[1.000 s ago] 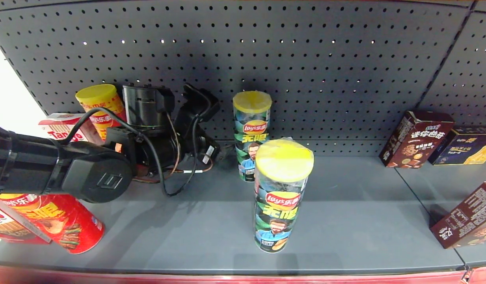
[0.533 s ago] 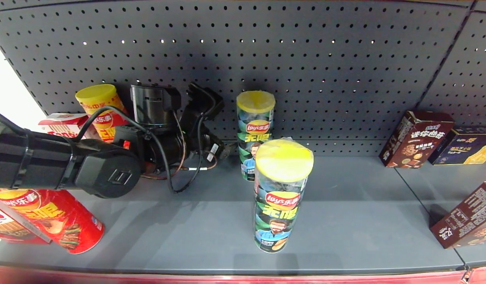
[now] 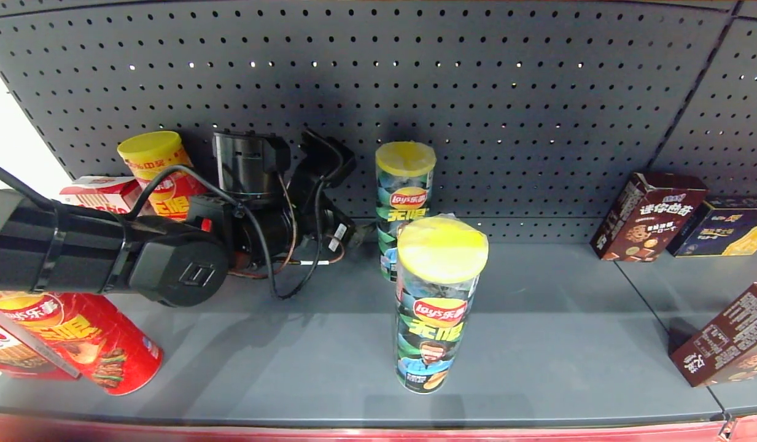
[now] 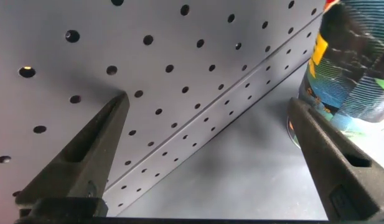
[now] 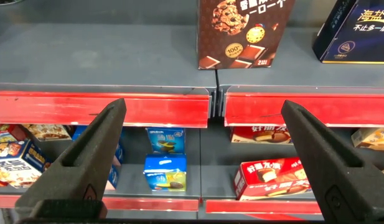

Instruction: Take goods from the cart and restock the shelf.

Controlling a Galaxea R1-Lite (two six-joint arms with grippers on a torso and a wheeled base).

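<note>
The rear chip can (image 3: 405, 209) stands upright at the centre of the head view, at the back of the shelf (image 3: 538, 344) against the pegboard (image 3: 476, 92); the front chip can (image 3: 438, 307) stands just below it in the frame, nearer the shelf's edge. Both look like light cardboard tubes, stiff enough for a firm squeeze yet likely to dent under a hard one; the glossy wrap is probably slippery, and the tall, narrow shape would tip easily. The best hold is judged to be around the body at mid-height, not on the soft yellow lid.

The left gripper (image 4: 209, 102) lies low at the back of the shelf, left of the rear chip can; its jaws are spread wide with only pegboard and bare shelf between them; the can (image 4: 353, 68) sits beyond one finger, and whether that finger touches it cannot be told. The right gripper (image 5: 204, 107) is likewise spread apart and holds nothing.
</note>
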